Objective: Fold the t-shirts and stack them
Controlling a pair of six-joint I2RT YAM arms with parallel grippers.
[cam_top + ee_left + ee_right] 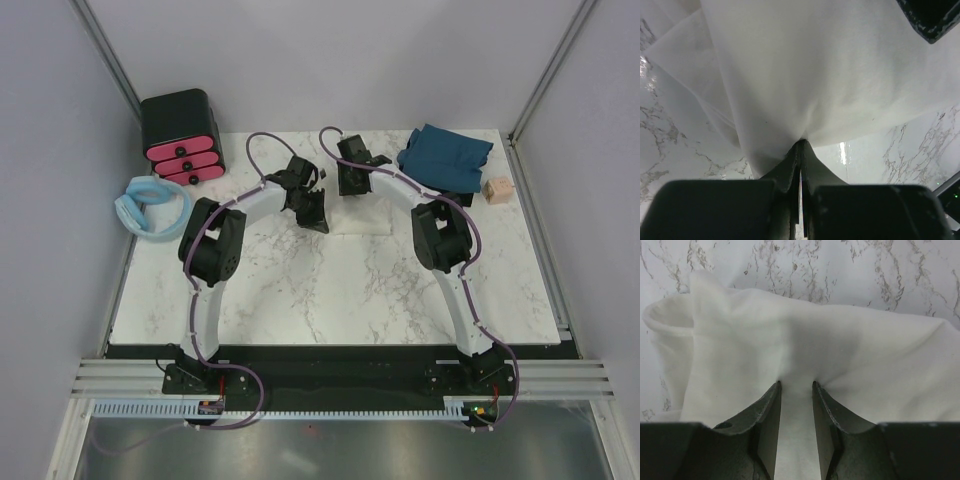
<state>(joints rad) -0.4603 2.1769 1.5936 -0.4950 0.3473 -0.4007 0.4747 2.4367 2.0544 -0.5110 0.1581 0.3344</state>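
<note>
Cream-white t-shirt (830,75) is the piece I'm working. It sits at the far middle of the marble table (330,290), between my two arms, and it is hard to pick out from overhead because it's white on white.

The left gripper (800,145) is clenched tight on one edge. Its jaws meet with the cloth pinched at their tips, and the fabric fans away from that point in a taut drape above the tabletop. The right gripper (796,385) is part open over the same shirt. Its jaws stand a little apart, with only flat cloth between them, so I read that as a loose straddle rather than a hold.

The dark teal-blue t-shirt (443,152) lies bunched at the far right corner, well apart from both grippers, with a small tan block (497,190) just beside it.

I judge this as the start of a fold on the white shirt, with only the left gripper's edge taken and the stacking not yet begun. Next I'd let go with the left gripper, close both grippers on the shirt, raise both hands together, keep the held edge level and stretched, carry it over the rest of the shirt and lay it down flat before letting go.

The black box with pink drawers (182,138) and the pale blue padded ring (150,207) sit far left, out of my way.
</note>
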